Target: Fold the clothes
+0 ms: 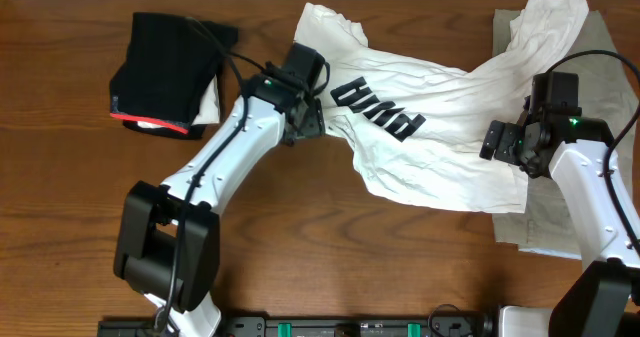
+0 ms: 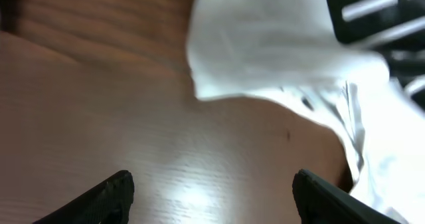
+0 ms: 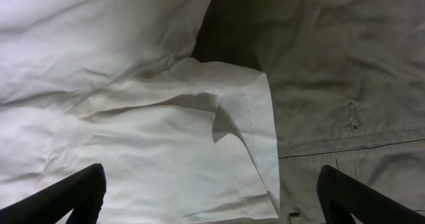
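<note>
- We work on a brown wooden table (image 1: 60, 177).
- We count three garments: a white T-shirt (image 1: 420, 167) crumpled mid-table, a black red-edged garment (image 1: 165, 67) far left, and a grey-beige garment (image 1: 545, 227) under the shirt's right side.
- We count two grippers. The left gripper (image 2: 212, 187) is spread over bare wood, and the right gripper (image 3: 212, 191) is spread above the shirt.

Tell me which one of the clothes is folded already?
The black red-edged one at left, a compact bundle; the white T-shirt and grey-beige one lie spread out.

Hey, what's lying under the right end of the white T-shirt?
A grey-beige garment lies under the white T-shirt, showing past the shirt's right and lower edges, with a stitched seam in the right wrist view. How far it reaches beneath the shirt is covered.
</note>
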You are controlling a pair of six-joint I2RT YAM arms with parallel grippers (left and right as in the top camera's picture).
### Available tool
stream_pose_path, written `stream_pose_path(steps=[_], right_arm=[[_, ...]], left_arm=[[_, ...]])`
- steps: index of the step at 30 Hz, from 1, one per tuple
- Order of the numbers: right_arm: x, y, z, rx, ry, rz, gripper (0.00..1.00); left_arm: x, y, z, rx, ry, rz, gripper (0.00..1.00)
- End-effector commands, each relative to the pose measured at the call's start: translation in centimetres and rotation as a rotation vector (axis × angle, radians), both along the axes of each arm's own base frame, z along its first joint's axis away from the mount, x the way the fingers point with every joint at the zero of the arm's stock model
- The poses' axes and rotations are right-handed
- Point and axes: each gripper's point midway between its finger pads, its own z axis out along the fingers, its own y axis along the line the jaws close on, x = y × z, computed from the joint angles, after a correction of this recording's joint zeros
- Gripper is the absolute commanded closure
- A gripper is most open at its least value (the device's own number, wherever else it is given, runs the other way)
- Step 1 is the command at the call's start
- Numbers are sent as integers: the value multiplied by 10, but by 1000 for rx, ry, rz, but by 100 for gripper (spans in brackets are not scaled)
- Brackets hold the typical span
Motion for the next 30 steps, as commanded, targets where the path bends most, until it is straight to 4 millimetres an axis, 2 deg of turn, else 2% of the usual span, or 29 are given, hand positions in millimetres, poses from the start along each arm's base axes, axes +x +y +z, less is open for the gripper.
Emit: stream_pose_path(steps=[1, 8, 15, 24, 30], right_arm=[[0, -6, 1, -5, -2, -26, 1], [1, -5, 1, 1, -4, -24, 1], [1, -5, 1, 1, -4, -24, 1], [1, -4, 1, 4, -4, -23, 1], [1, -4, 1, 4, -4, -23, 1]], left_arm=[[-24, -17, -24, -28, 74, -13, 21], [-47, -55, -53, -56, 65, -105, 21], [-57, -100, -53, -98, -8, -198, 21], [-57, -102, -55, -74, -32, -170, 21], [-55, -109, -65, -82, -30, -179, 21]])
